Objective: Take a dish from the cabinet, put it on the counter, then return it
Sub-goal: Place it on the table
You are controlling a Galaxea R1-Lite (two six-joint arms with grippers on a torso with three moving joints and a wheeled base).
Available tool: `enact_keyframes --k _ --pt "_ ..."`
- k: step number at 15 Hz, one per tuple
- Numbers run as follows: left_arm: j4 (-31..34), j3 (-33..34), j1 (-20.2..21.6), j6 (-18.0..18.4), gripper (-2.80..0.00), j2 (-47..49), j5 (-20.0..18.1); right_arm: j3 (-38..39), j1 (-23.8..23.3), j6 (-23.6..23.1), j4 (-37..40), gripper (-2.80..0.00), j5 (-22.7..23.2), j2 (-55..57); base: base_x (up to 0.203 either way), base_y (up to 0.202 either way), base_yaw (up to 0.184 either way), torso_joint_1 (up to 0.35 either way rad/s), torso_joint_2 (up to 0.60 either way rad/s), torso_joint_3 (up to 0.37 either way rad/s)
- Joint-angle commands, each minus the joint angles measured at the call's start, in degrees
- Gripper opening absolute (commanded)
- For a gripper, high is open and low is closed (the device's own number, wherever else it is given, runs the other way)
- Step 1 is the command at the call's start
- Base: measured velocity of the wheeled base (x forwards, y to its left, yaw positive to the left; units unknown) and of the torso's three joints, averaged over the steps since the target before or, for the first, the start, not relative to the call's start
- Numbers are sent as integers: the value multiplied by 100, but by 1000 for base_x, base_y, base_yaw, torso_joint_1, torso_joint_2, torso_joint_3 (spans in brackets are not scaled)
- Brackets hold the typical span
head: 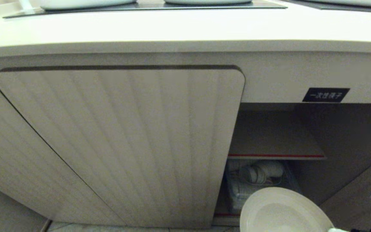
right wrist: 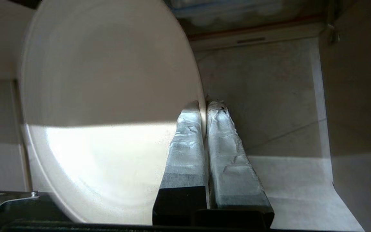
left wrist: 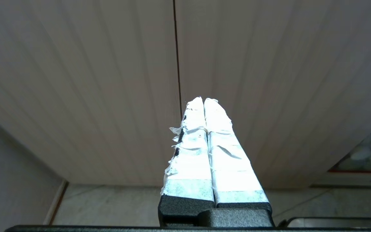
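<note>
Right pincer [right wrist: 204, 108] clamped on cream plate [right wrist: 108, 112] rim; left pincer [left wrist: 203, 101] together, idle. Plate stiff, smooth, likely breakable; rim grip suits.

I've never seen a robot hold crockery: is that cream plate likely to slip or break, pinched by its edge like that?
The dish looks rigid and smooth, so probably slippery. The right gripper pinches only its thin rim, so it may swing or slide. It looks breakable if dropped.
</note>
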Motion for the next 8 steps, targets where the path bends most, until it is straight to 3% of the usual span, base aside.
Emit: enact_keyframes --k 1,8 --pt "-10 -2 0 -1 -280 -2 2 1 6 16 -10 -280 -3 12 0 0 0 207 -534 -291" --pt "-10 -2 0 -1 -280 -2 2 1 15 16 -10 -280 -3 21 0 0 0 183 -507 -288"
